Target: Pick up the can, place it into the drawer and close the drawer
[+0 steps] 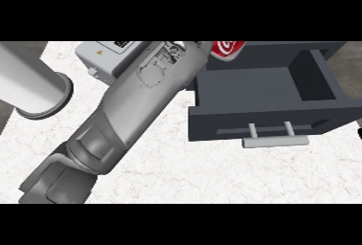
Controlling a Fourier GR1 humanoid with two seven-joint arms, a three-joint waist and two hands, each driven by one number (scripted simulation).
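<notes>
Red cylindrical can (pixel 228 49), near the desk's far edge, should be lowered upright into the open dark-grey drawer (pixel 262 86); the hand's closure, out of view, cannot be told.

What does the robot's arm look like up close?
The forearm is a smooth, light grey, rounded shell with thin panel seams, ending in chunkier jointed segments at the lower edge. Near its far end sits a patch of exposed mechanical detail. No cables show; the hand is out of view.
</notes>
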